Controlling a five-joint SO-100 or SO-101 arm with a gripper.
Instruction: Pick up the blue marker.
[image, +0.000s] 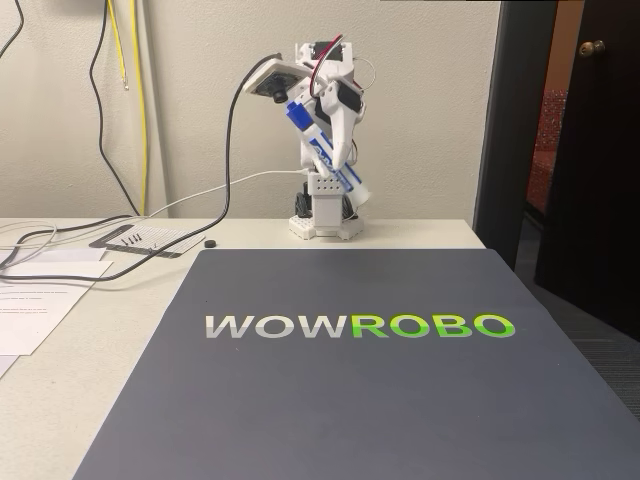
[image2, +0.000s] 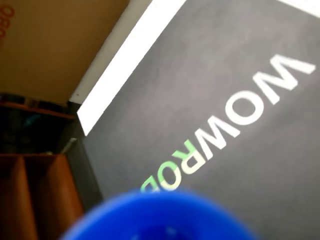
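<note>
In the fixed view the arm stands folded at the back of the table, well above the grey mat (image: 330, 400). My gripper (image: 338, 152) is shut on the blue marker (image: 303, 122), which hangs tilted in the air, blue cap up and to the left, labelled barrel down and to the right. In the wrist view the marker's blue cap (image2: 160, 220) is a blurred dome at the bottom edge, with the mat (image2: 260, 190) and its WOWROBO lettering far below it.
Black and white cables (image: 120, 235) and sheets of paper (image: 35, 300) lie on the table at the left in the fixed view. A small black piece (image: 209, 243) sits near the mat's back left corner. The table ends at the right beside a dark door (image: 590, 150).
</note>
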